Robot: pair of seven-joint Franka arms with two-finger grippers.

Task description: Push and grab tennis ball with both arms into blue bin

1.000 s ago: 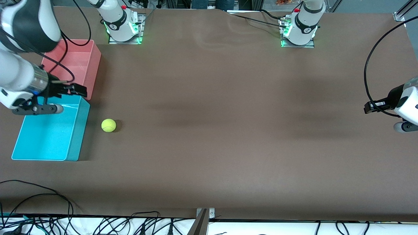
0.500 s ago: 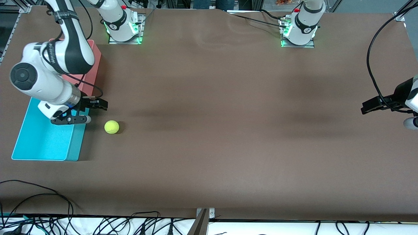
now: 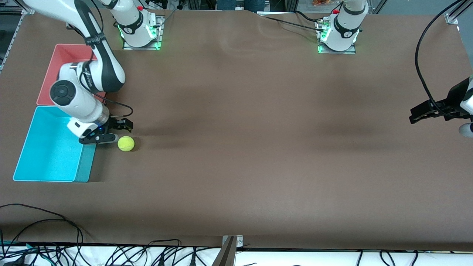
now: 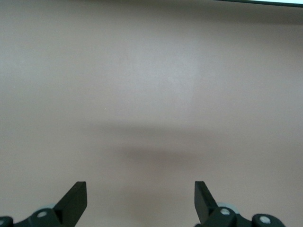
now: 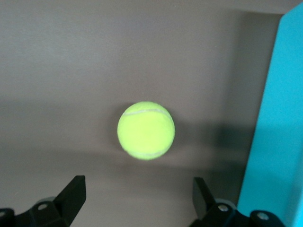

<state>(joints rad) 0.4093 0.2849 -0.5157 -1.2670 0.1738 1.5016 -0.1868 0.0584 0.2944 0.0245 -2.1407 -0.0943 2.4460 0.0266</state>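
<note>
The small fuzzy yellow-green tennis ball (image 3: pixel 126 143) sits on the table just beside the black two-finger right gripper (image 3: pixel 117 131), which hangs low with its fingers spread apart and nothing between them; in the right wrist view the ball (image 5: pixel 146 130) lies just ahead of the open jaws, with the wall of the bright cyan rectangular plastic bin (image 5: pixel 277 127) close at one side. The step in hand looks like the grab: the gripper should probably centre over the ball so both fingers straddle it evenly, come down gently so it does not roll off, then close and carry it over the bin's thin rim (image 3: pixel 23 146), which lies just beside the gripper toward the right arm's end. The black left gripper (image 3: pixel 419 114) waits, jaws apart and empty, over bare table well apart from the ball. The surface is a smooth brown mat (image 3: pixel 258 155), faintly rippled toward the bases, so a nudge may send the ball rolling. A pink plastic bin (image 3: pixel 50 74) touches the cyan one; black cables (image 3: pixel 48 221) trail along the table's near edge.
</note>
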